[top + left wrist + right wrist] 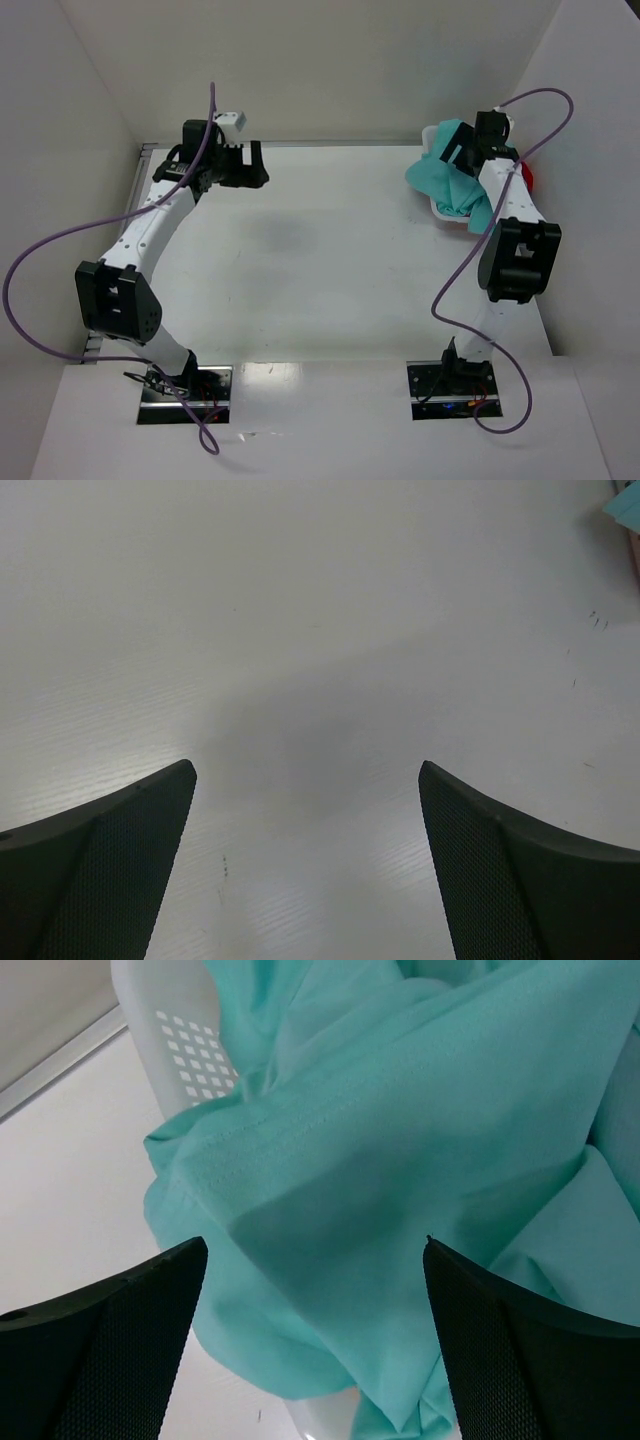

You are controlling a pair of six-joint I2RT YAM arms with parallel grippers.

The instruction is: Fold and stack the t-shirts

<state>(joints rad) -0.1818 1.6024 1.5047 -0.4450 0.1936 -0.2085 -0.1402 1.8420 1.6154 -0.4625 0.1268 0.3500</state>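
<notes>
- Right pincer point(315, 1245) is closest to the lens in its wrist view: its two dark mesh-faced fingers point(110, 1350) are spread wide with nothing between them, so it is released
- Table point(330, 250) is white and bare across its middle; the left pincer point(307, 765) hovers over it at the far left, also released, with only tabletop between its fingers
- Teal t-shirt point(400, 1110) lies directly ahead of the right pincer, filling the gap between its fingers; in the top view this shirt point(450, 180) sits at the table's far right corner, well apart from the left pincer point(245, 165), so the right arm is much the nearer
- It is a crumpled heap, not spread flat, spilling over the rim of a white lattice basket point(175, 1030); a stitched hem runs aslant from lower left to upper right, roughly along the line between the fingers
- I judge the grasp depends on moving straight forward into the fold below that hem
- Red cloth point(527, 180) shows as a sliver beside the right arm, too hidden to describe
</notes>
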